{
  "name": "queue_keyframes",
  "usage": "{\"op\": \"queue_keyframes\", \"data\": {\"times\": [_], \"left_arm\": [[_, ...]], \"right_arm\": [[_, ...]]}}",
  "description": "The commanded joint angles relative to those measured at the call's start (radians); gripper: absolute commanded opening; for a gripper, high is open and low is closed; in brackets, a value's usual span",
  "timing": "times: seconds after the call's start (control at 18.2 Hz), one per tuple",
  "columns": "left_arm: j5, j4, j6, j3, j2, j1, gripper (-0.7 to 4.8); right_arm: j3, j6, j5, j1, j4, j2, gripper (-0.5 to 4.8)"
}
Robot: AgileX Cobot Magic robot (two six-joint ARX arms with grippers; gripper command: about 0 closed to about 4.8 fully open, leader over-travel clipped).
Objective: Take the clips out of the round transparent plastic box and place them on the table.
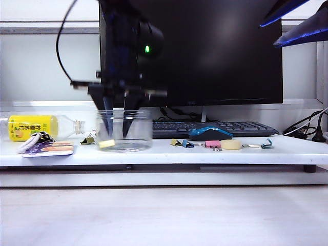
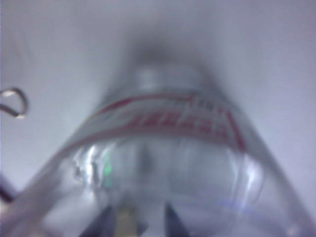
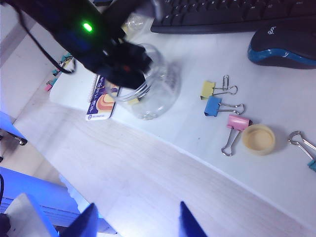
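Left gripper [image 1: 117, 128] reaches down inside the round transparent plastic box [image 1: 124, 131], a short wide clear jar standing on the long white table [image 1: 169, 152] left of centre; its two dark fingers [image 1: 108, 119] stand apart with a gap between them and nothing gripped that can be seen. One pale-yellow binder clip [image 1: 106, 144] lies on the jar floor at the left side, just below and left of the fingertips; the left wrist view is too blurred to show more than the jar wall and a pale lump between the fingertips. Right gripper [image 3: 136, 222] hangs high at the right, well clear of the table, its blue fingers spread wide and empty. Another pale-yellow clip [image 3: 208, 89] already lies on the table right of the jar, beside a blue clip [image 3: 213, 105], a pink clip [image 3: 237, 123] and a cream oval lump [image 3: 257, 138], near a blue-and-black computer mouse [image 3: 286, 45]. Step in hand, as judged: lining up the pick of the clip left in the jar. Next move calls for bringing the fingertips over the clip, closing on its body, and lifting straight up so the fingers do not catch the ridged rim and drag or tip the light jar.
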Motion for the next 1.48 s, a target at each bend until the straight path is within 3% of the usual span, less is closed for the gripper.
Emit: {"op": "queue_keyframes", "data": {"times": [0.05, 0.66, 0.99, 1.21, 1.48], "left_arm": [[-0.006, -0.008, -0.029, 0.002, 0.014, -0.001, 1.53], [-0.021, 0.034, -0.036, 0.002, 0.019, 0.011, 1.46], [-0.012, 0.080, -0.019, 0.002, 0.018, 0.024, 0.57], [0.161, 0.196, 0.080, 0.002, 0.018, 0.024, -0.06], [0.176, 0.155, 0.029, 0.005, 0.015, 0.026, -0.05]], "right_arm": [[0.002, -0.007, 0.002, 0.000, 0.016, -0.002, 2.12], [0.002, -0.011, 0.021, 0.000, 0.017, -0.002, 2.12], [0.002, -0.014, 0.021, 0.000, 0.017, -0.002, 2.12], [0.002, -0.014, 0.025, 0.000, 0.016, -0.002, 2.12], [0.002, -0.018, 0.027, 0.000, 0.018, 0.004, 2.12]]}}
